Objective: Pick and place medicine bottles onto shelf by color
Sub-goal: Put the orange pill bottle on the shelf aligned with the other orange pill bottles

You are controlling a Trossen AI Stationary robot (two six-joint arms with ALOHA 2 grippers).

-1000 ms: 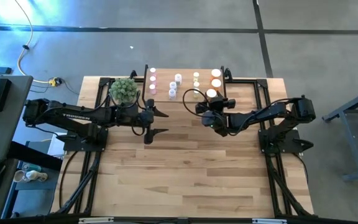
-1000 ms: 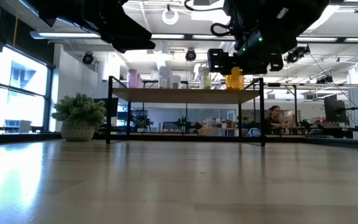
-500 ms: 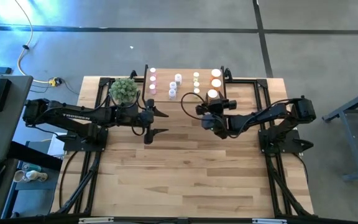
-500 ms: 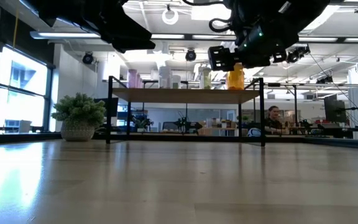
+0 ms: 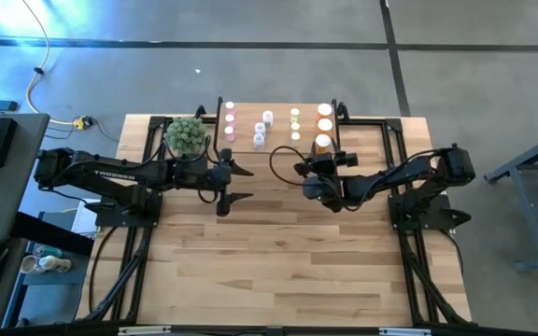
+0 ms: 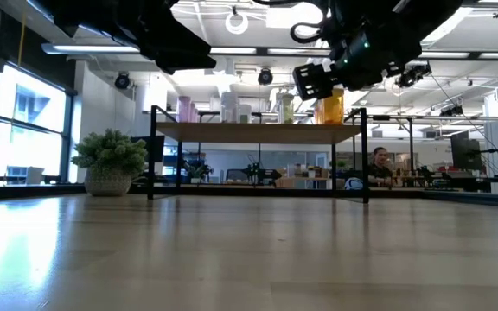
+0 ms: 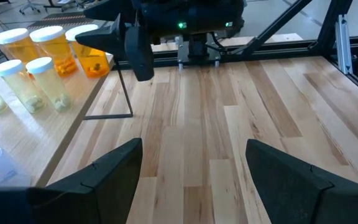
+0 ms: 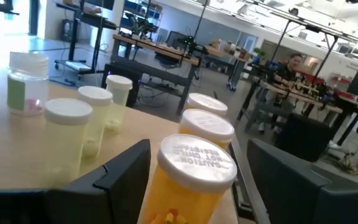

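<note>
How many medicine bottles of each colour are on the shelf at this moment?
pink bottles: 3
whitish bottles: 3
yellow-green bottles: 3
orange bottles: 3
Total: 12

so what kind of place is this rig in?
Looks like an open robotics lab or workshop: concrete floor around the table, workbenches with equipment behind, a person seated at one, exposed ceiling ducts.
</note>
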